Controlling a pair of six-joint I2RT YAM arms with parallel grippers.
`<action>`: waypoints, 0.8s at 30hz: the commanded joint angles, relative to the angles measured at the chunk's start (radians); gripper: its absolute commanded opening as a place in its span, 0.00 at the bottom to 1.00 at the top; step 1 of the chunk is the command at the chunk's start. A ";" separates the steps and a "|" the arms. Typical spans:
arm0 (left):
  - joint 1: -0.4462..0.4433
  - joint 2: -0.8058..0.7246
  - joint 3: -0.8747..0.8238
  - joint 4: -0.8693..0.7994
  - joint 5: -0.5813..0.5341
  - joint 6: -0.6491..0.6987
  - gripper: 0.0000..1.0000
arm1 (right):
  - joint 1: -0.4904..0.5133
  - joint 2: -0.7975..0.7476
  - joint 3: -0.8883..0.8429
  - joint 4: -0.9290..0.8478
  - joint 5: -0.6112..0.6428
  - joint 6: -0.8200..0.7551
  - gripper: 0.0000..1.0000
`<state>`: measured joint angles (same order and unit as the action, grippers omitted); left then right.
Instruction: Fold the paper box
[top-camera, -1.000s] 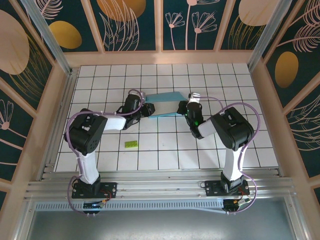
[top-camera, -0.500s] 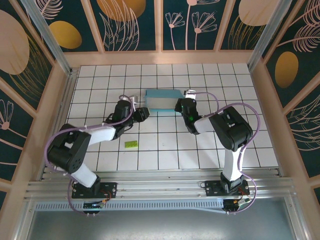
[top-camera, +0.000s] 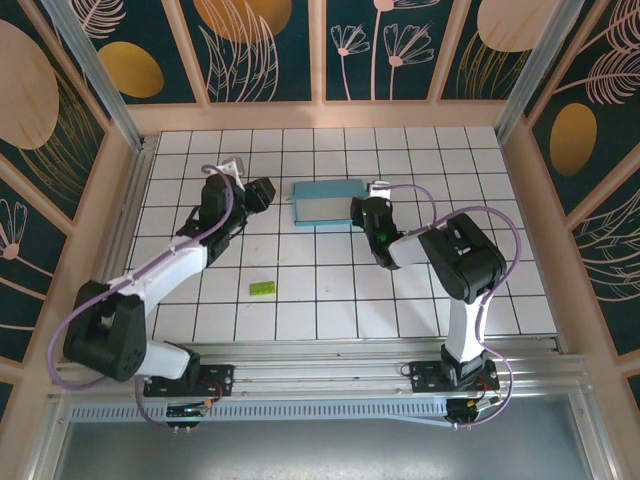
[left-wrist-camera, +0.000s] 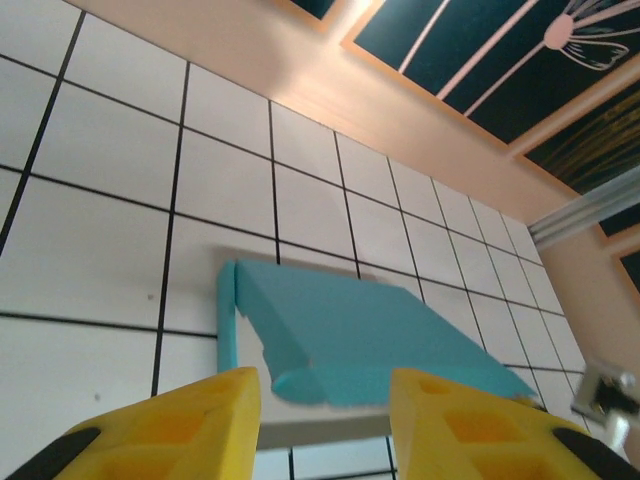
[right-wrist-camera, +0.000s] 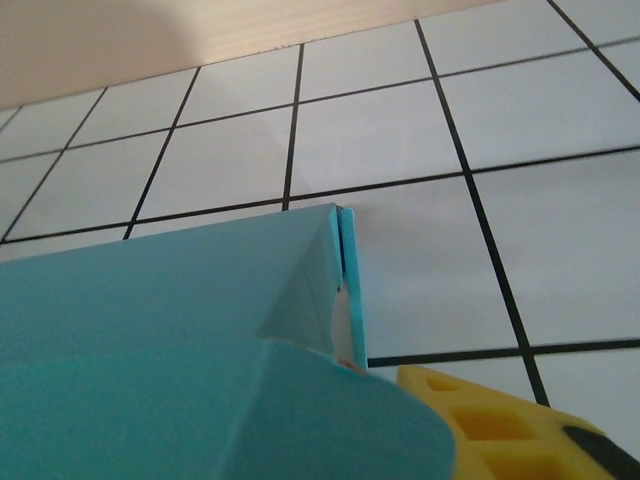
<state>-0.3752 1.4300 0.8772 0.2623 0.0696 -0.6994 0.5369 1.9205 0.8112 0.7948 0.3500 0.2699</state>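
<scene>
Two grippers: one stands at each short end of the paper box (top-camera: 327, 201), a stance that looks meant for pressing or tucking the end walls.
Left gripper (left-wrist-camera: 322, 425): jaws apart with nothing between them. Its yellow fingers (left-wrist-camera: 165, 425) frame the box's end from just short of it. From above, this gripper (top-camera: 258, 193) hangs beside the box's left end with bare tile between them.
Right gripper (top-camera: 361, 209): close against the box's right end. One yellow finger (right-wrist-camera: 500, 425) shows just below the blue card. I cannot tell whether the jaws are apart or pinching a flap.
Paper box (left-wrist-camera: 350, 335): lies on the far-centre tiles of the table (top-camera: 430, 160) as a shallow blue rectangle, long sides running along the tile rows.
Right end flap (right-wrist-camera: 352, 290): stands a sliver off the wall beside it, so that end looks not yet tucked home.
Left end: a thin upright flap (left-wrist-camera: 228, 315) and a rounded lip (left-wrist-camera: 300, 375) face the open jaws, probably the next place to push.
Hard to make out: the right gripper's other finger is covered by the blue card (right-wrist-camera: 180, 330). The box's underside is hidden.
Green piece (top-camera: 262, 288): lies well apart, nearer the arm bases, and seems to play no part.
</scene>
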 joint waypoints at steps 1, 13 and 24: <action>0.019 0.111 0.089 -0.065 0.041 0.020 0.38 | 0.005 -0.076 -0.039 0.020 -0.035 0.009 0.52; 0.042 0.321 0.257 -0.080 0.125 -0.024 0.39 | -0.009 -0.480 -0.220 -0.154 -0.299 0.045 0.99; 0.033 0.464 0.365 -0.111 0.270 -0.038 0.42 | -0.226 -0.311 0.321 -0.802 -0.652 0.152 0.81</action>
<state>-0.3386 1.8736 1.2079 0.1757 0.2817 -0.7269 0.3195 1.5230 1.0206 0.2409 -0.2081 0.4343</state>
